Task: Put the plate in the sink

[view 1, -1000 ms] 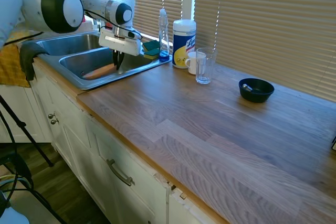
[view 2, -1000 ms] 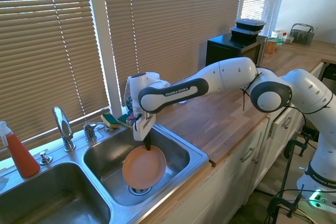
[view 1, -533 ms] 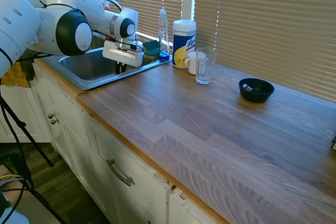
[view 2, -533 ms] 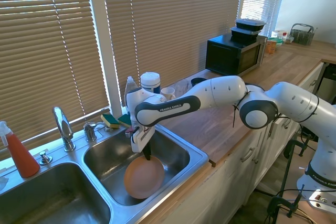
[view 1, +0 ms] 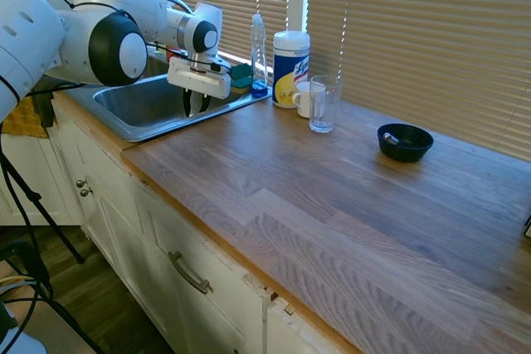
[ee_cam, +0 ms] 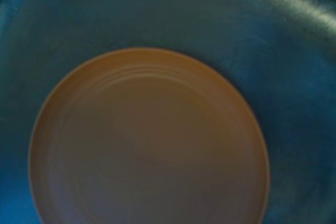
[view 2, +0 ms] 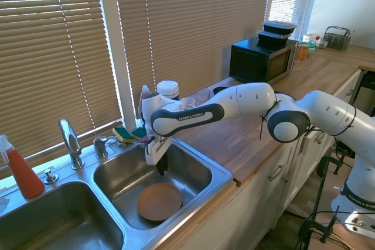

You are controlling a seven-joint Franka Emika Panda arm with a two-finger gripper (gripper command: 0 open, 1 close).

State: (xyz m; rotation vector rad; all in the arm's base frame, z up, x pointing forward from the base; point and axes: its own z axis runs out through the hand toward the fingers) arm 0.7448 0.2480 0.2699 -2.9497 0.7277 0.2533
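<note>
- The plate (view 2: 159,201) lies flat on the floor of the sink (view 2: 220,175), in the basin nearest the bench.
- The pincer (view 2: 161,168) hangs just above the plate's 12 o'clock rim, empty; it's about a third open.
- Looks stiff, light, maybe slick: I'd pinch the raised rim.

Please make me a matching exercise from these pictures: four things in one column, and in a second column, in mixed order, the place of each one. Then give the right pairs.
Things:
1. plate
2. pincer
3. dark blue bowl
4. clear glass

Places:
A. on the wooden counter, apart, far from the sink
B. flat on the bottom of the basin
C. above the plate, not touching it
D. beside the white mug

Pairs: 1-B, 2-C, 3-A, 4-D
</note>
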